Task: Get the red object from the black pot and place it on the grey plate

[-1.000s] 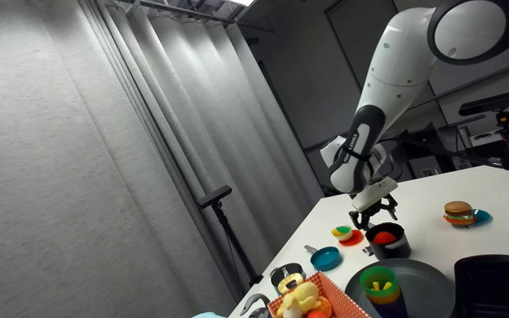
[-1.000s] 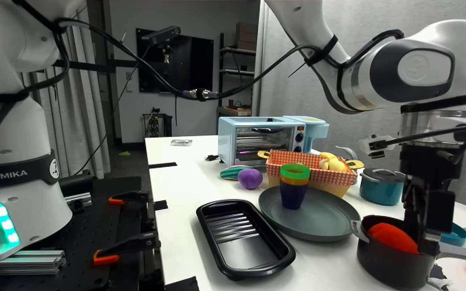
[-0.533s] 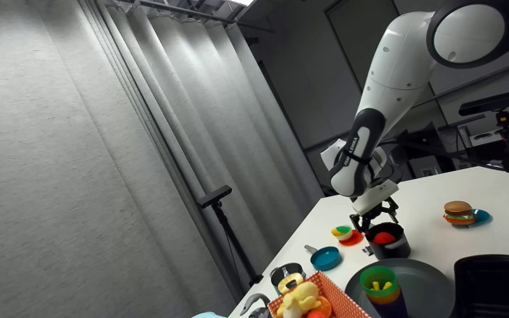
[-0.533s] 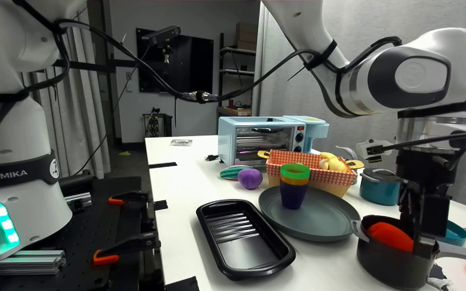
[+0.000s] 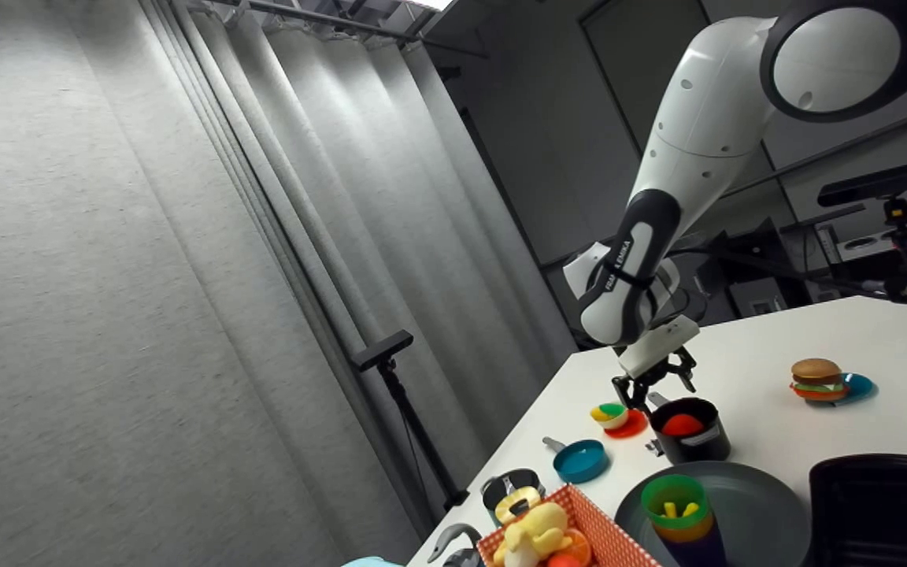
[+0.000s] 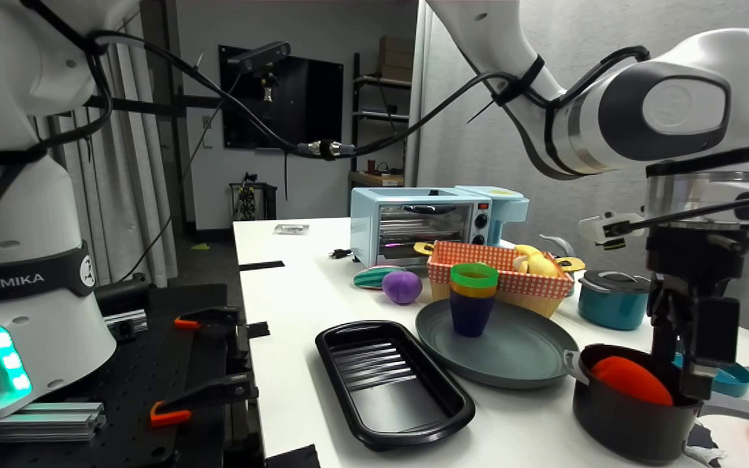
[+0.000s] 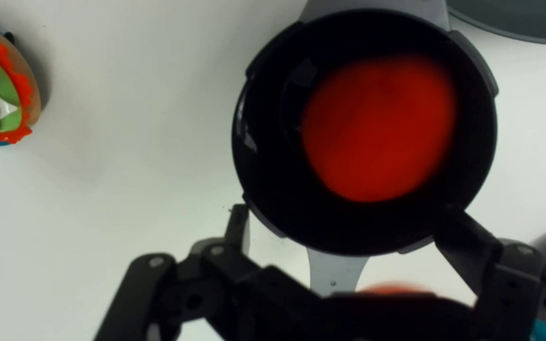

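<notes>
The red object [image 7: 377, 128] lies inside the black pot [image 7: 268, 180], nearer its upper right side in the wrist view. It also shows in the pot in both exterior views [image 5: 683, 425] [image 6: 631, 380]. My gripper [image 7: 344, 213] is open, with nothing between its fingers. Its fingertips are over the handle side of the pot; in the wrist view the right one overlaps the rim and the left one lies just outside it. The gripper [image 6: 679, 380] shows just above the rim in an exterior view. The grey plate [image 6: 524, 357] lies beside the pot and carries stacked cups.
The stacked cups [image 6: 472, 302] stand upright on the plate. A black rectangular tray [image 6: 400, 390] lies beside it. A checked basket [image 6: 498, 270] and a toaster oven [image 6: 423, 227] stand behind. A blue pan [image 5: 582, 461] and a toy burger [image 5: 816, 379] are near the pot.
My gripper dipped lower at the pot half a second ago and is now higher again, a little farther toward the pot's long handle. The red object stays in the pot.
</notes>
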Motion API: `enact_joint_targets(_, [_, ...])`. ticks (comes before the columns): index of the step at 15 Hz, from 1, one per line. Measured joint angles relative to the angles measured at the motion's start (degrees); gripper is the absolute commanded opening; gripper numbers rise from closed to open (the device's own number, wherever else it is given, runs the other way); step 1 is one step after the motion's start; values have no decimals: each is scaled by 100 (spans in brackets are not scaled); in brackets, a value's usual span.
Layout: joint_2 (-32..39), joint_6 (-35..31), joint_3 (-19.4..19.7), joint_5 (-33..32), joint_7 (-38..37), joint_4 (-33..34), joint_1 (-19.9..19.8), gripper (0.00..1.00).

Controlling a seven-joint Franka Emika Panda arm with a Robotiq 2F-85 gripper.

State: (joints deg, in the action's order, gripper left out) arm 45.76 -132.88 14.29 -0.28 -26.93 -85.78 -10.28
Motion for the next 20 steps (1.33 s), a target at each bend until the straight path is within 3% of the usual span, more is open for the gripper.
enact_joint_targets(1, [3,0,-2,0,6,1,19,89])
enact_joint_targets(2, [6,0,-4,0,10,1,41,79])
enact_joint_targets(5, [8,0,-12,0,12,9,92,76])
enact_joint_targets(6, [8,0,-14,0,13,20,102,83])
enact_joint_targets(8, [9,0,-18,0,13,29,112,86])
enact_joint_targets(17, [36,2,-66,0,14,-224,112,86])
enact_joint_targets(18, [37,2,-73,0,14,-305,111,83])
enact_joint_targets(19, [36,2,-78,0,13,-367,111,60])
enact_joint_targets(20, [12,2,-78,0,13,-394,111,59])
